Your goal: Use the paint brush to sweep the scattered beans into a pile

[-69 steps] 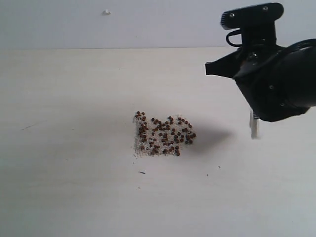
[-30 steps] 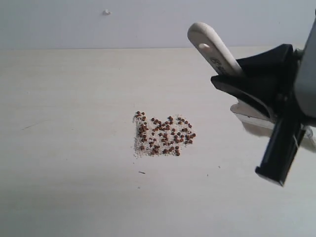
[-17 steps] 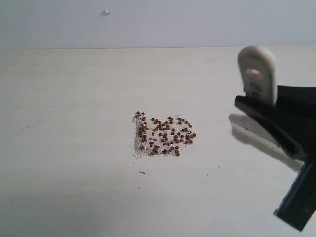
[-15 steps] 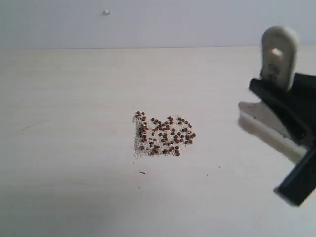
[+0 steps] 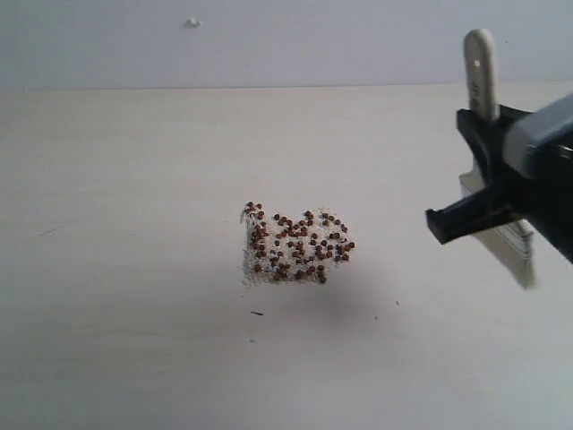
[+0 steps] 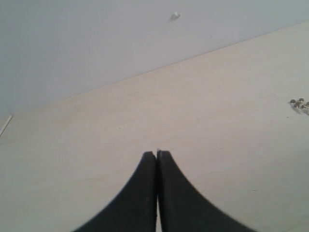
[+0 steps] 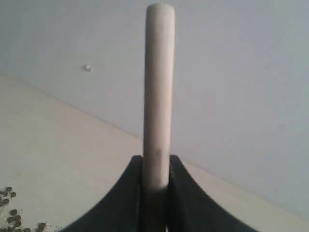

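The beans [image 5: 296, 246] lie as a loose reddish-brown patch on whitish grains in the middle of the table; they are spread flat, not heaped into a mound. My right gripper [image 5: 484, 134] is shut on the paint brush's wooden handle [image 5: 481, 67], which points up, to the right of the beans and apart from them. The brush's pale lower end [image 5: 514, 240] shows blurred behind the black fingers. In the right wrist view the handle [image 7: 158, 87] stands clamped in that gripper [image 7: 155, 162], with a few beans [image 7: 9, 212] at the edge. My left gripper [image 6: 157, 153] is shut and empty; some beans [image 6: 299, 103] lie far off.
The pale wooden table [image 5: 134, 313] ends at a grey wall [image 5: 269, 40] that carries a small white speck [image 5: 192, 21]. A small dark fleck [image 5: 257, 313] lies just in front of the beans.
My right gripper has turned with the brush, so the handle went from leaning left to standing upright and edge-on, further right. The beans have not moved.
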`<state>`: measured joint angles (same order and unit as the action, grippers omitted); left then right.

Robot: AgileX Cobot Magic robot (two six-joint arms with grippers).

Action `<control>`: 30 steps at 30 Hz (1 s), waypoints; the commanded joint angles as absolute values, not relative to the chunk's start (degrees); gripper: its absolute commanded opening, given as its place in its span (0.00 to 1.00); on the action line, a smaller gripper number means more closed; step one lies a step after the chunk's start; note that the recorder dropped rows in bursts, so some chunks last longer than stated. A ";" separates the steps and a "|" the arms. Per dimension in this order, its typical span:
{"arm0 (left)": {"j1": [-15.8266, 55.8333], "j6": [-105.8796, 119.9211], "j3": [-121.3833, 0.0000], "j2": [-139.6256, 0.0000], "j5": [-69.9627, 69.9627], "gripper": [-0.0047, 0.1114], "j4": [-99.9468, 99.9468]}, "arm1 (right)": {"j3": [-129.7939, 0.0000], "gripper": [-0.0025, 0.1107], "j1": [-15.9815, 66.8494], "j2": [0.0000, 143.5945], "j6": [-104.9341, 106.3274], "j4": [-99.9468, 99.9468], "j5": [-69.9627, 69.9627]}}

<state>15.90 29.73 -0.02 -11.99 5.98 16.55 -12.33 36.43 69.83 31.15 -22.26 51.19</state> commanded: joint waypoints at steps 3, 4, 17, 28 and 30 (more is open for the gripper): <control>15.85 29.63 0.00 -11.79 5.68 0.04 16.74 | -25.08 0.02 36.37 88.00 32.79 -24.50 49.61; 15.85 29.63 0.00 -11.79 5.68 0.04 16.74 | -26.88 0.02 36.37 90.55 32.79 -26.83 50.66; 15.85 29.63 0.00 -11.79 5.68 0.04 16.74 | -36.27 0.02 36.67 115.91 32.05 -31.06 69.96; 15.85 29.63 0.00 -11.79 5.68 0.04 16.74 | -42.72 0.02 43.75 119.73 32.65 -33.81 65.93; 15.85 29.63 0.00 -11.79 5.68 0.04 16.74 | -44.83 0.02 44.81 119.73 32.76 -37.56 62.87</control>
<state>15.90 29.73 -0.02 -11.99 5.98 16.55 -42.55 43.44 119.61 32.78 -33.29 66.51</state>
